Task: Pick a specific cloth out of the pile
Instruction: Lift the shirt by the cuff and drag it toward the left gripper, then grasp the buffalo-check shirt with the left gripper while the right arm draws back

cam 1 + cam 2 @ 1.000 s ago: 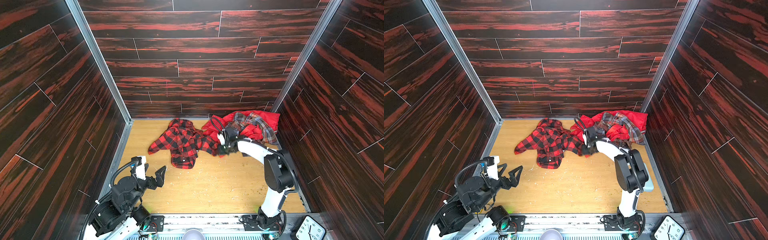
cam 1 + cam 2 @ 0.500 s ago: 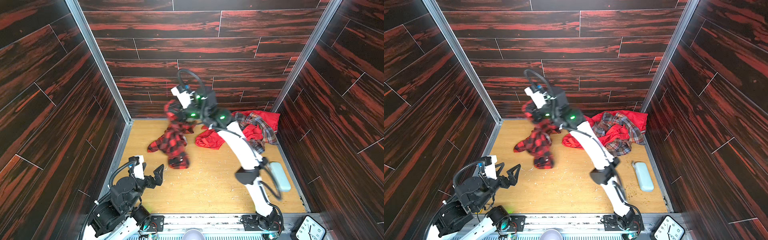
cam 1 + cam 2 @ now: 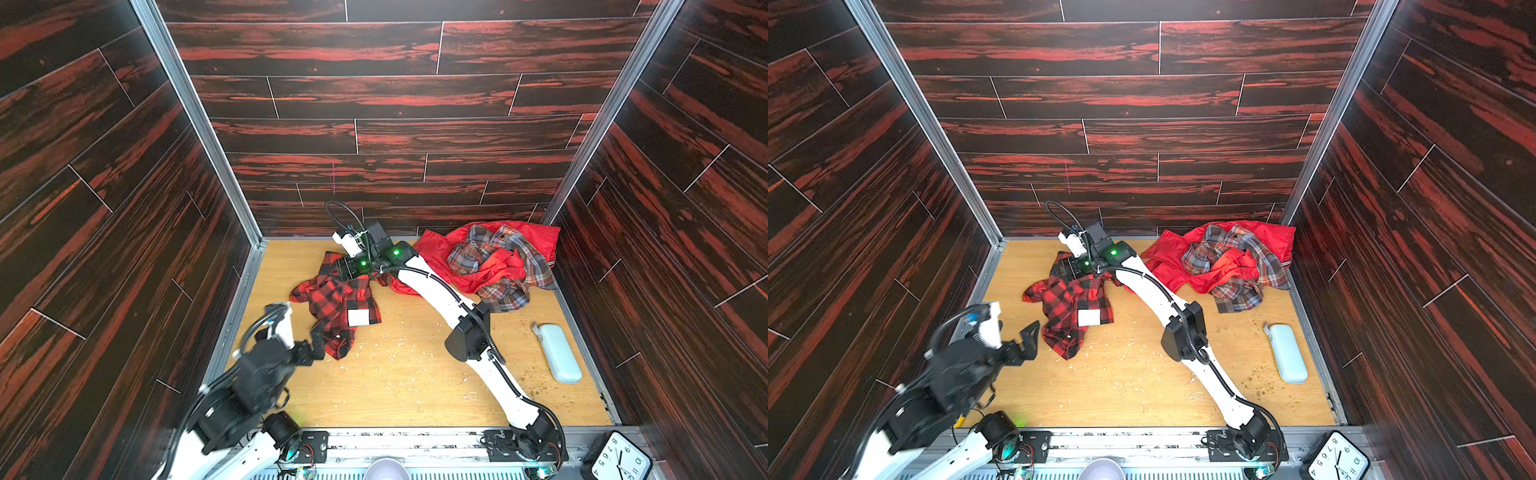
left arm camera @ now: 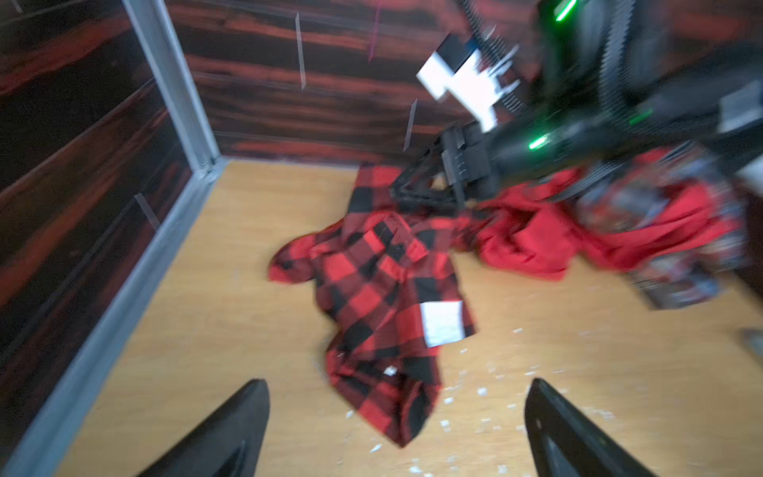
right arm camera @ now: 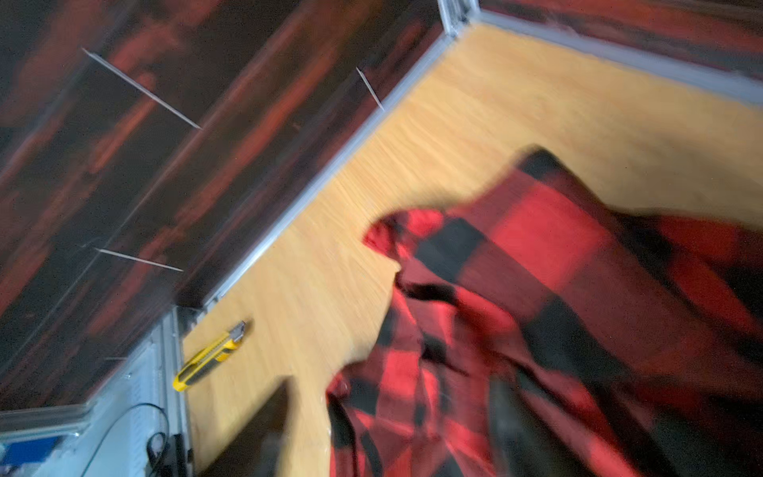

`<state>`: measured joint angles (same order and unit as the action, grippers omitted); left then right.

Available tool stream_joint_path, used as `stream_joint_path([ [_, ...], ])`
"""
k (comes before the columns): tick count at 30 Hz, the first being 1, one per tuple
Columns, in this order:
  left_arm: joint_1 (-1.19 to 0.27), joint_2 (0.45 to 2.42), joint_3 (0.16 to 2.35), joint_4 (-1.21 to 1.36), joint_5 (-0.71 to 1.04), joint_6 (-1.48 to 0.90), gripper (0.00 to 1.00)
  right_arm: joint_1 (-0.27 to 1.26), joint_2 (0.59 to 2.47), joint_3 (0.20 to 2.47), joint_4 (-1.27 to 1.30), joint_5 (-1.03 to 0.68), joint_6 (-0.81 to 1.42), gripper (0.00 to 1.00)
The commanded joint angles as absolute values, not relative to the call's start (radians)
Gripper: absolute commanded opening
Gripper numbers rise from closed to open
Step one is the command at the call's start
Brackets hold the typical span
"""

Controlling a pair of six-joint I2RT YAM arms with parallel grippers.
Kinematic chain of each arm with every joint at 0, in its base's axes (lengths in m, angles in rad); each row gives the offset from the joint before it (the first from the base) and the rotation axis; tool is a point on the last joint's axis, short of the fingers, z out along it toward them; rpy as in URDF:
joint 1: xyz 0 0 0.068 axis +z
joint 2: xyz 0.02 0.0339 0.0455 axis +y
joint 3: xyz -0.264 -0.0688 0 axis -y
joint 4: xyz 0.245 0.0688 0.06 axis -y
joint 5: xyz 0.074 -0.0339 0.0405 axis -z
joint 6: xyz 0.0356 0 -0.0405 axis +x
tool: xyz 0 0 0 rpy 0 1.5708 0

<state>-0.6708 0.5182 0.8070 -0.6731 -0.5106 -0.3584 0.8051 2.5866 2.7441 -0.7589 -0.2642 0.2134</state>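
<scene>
Red-and-black check flannel, the cloth (image 3: 336, 305) lies crumpled on the wooden desk (image 3: 395, 374) with its white label (image 3: 358, 318) facing up. The right claw (image 3: 337, 269) hangs over the cloth's far end, the part nearest the back wall. I cannot tell whether it is just above the fabric or touching it. In the right wrist view its fingers (image 5: 264, 417) look spread wide and released, with check fabric beneath them, though that picture is blurred. The left claw (image 4: 396, 384) is held high over the desk, well short of the cloth, with its two fingers wide apart and gripping nothing. Beside the cloth, on the right arm's side, sits the pile (image 3: 515, 266): a plain red garment (image 3: 432, 253) with a grey-blue-red plaid shirt (image 3: 505, 297) on it. One sleeve of the cloth reaches the red garment's edge.
</scene>
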Motion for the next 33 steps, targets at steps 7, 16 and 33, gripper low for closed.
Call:
stream_joint_path([
  [7, -0.621, 0.862, 0.991, -0.737, -0.477, -0.344, 0.99, 0.769, 2.096, 2.115, -0.597, -0.012, 0.202, 0.98],
  [16, -0.408, 1.09, 0.977, -0.532, -0.158, -0.357, 0.99, 0.65, 1.551, 1.388, -0.359, -0.002, 0.237, 0.98],
  [33, -0.275, 2.063, 1.637, -0.741, -0.129, -0.215, 0.99, 0.662, 1.085, 0.945, -0.372, -0.053, 0.33, 0.99],
])
